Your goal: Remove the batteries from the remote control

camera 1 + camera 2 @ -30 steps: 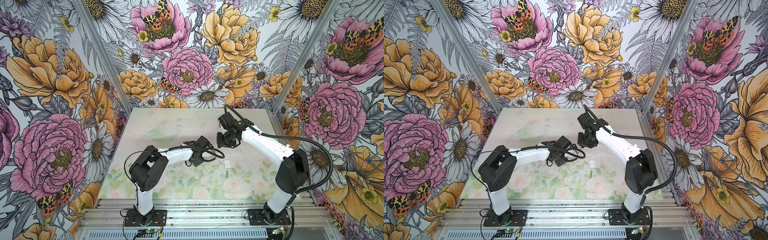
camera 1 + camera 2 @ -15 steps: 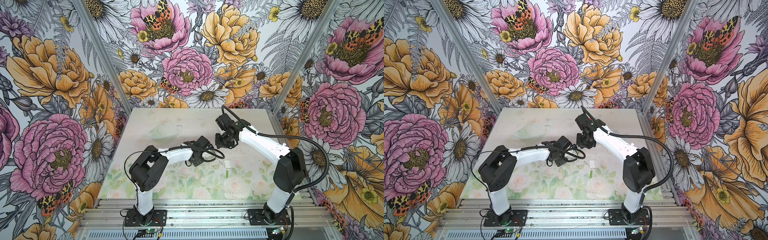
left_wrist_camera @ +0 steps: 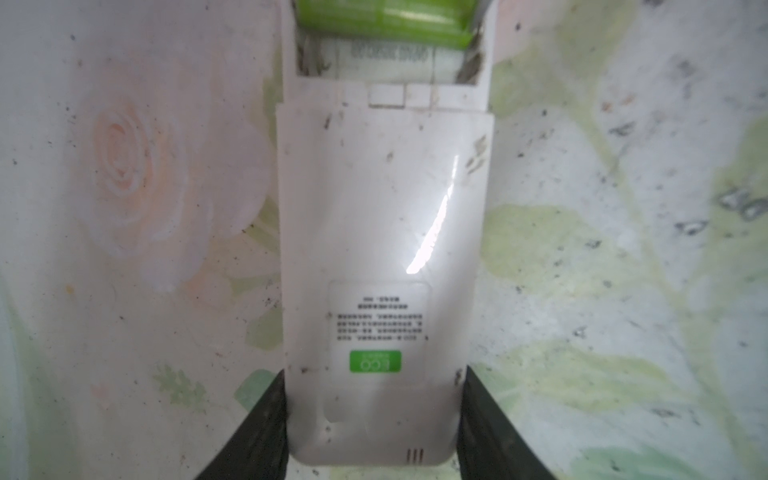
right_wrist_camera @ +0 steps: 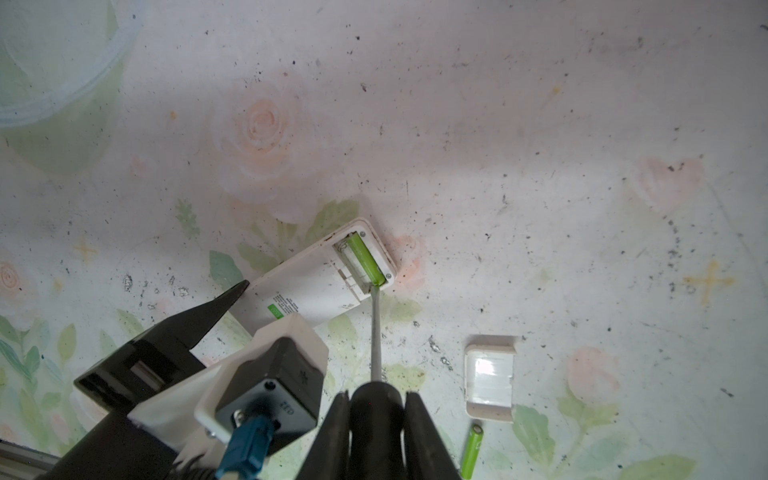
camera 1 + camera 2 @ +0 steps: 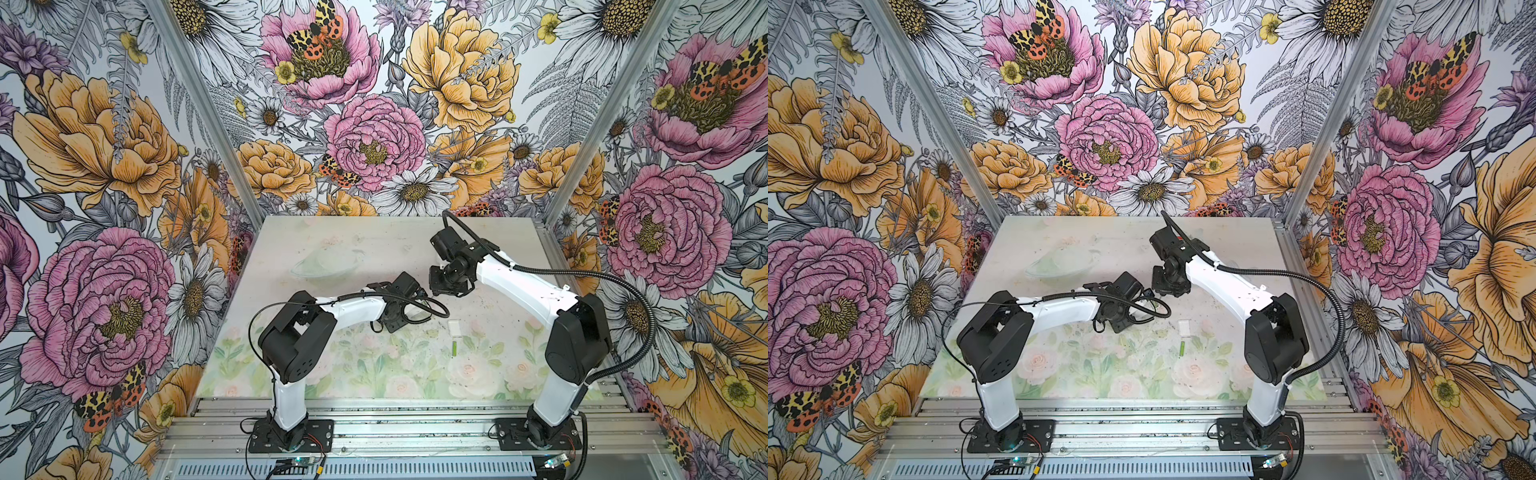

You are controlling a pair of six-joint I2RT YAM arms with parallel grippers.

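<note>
The white remote control [image 3: 374, 232] lies back up on the table with its battery compartment open. One light green battery [image 4: 365, 259] sits in the compartment [image 3: 382, 16]. My left gripper [image 3: 374, 374] is shut on the remote's lower end, one finger [image 4: 226, 299] along its side. My right gripper [image 4: 376, 395] is shut on a screwdriver's black handle [image 4: 376, 419]. Its thin shaft [image 4: 375, 332] reaches down to the end of the green battery in the compartment. A second light green battery [image 4: 471, 451] lies loose on the table in both top views [image 5: 454, 348] [image 5: 1182, 348].
The white battery cover [image 4: 490, 384] lies inner side up beside the loose battery, shown in both top views [image 5: 455, 328] [image 5: 1184, 326]. A pale bowl [image 5: 324, 266] [image 5: 1059, 266] shape is printed on the table behind the left arm. Both wrists meet near the table's middle.
The right wrist has drifted slightly to the left with the screwdriver. The left arm and the remote have not moved.
</note>
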